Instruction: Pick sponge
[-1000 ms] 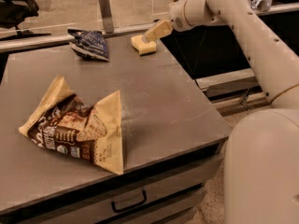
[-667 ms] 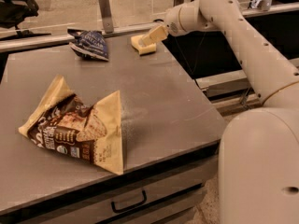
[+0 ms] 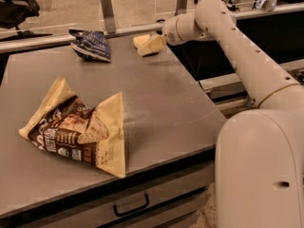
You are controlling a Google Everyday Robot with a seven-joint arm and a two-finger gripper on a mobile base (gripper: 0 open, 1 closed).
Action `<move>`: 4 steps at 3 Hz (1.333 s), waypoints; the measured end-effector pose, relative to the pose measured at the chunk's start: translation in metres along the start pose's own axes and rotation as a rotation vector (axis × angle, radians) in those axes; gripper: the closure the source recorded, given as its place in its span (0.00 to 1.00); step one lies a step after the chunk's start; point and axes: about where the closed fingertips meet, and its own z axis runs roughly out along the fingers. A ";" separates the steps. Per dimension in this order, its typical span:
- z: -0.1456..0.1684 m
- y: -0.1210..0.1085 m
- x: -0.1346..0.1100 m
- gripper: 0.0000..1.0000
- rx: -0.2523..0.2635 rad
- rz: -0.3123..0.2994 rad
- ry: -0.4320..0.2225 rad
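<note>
The sponge [image 3: 139,41], a small pale yellow foam block, lies on the grey table [image 3: 156,103] near its far edge. My gripper [image 3: 153,45] is a little above the table, close to the sponge's right side and partly covering it. The white arm reaches to it from the right. The gripper is open and does not hold the sponge.
A blue snack bag [image 3: 91,45] lies at the far edge, left of the sponge. A large tan-and-brown snack bag [image 3: 78,129] lies at the front left. A railing with metal posts [image 3: 107,6] runs behind the table. A drawer handle [image 3: 131,204] sits below the front edge.
The gripper has come down and to the left, from just above and right of the sponge to close by it, still a little above the table. The bags have not moved.
</note>
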 end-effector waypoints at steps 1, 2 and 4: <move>0.012 0.002 0.014 0.00 -0.009 0.010 0.009; 0.021 0.004 0.024 0.18 -0.020 0.016 0.019; 0.027 0.004 0.035 0.65 -0.026 0.023 0.032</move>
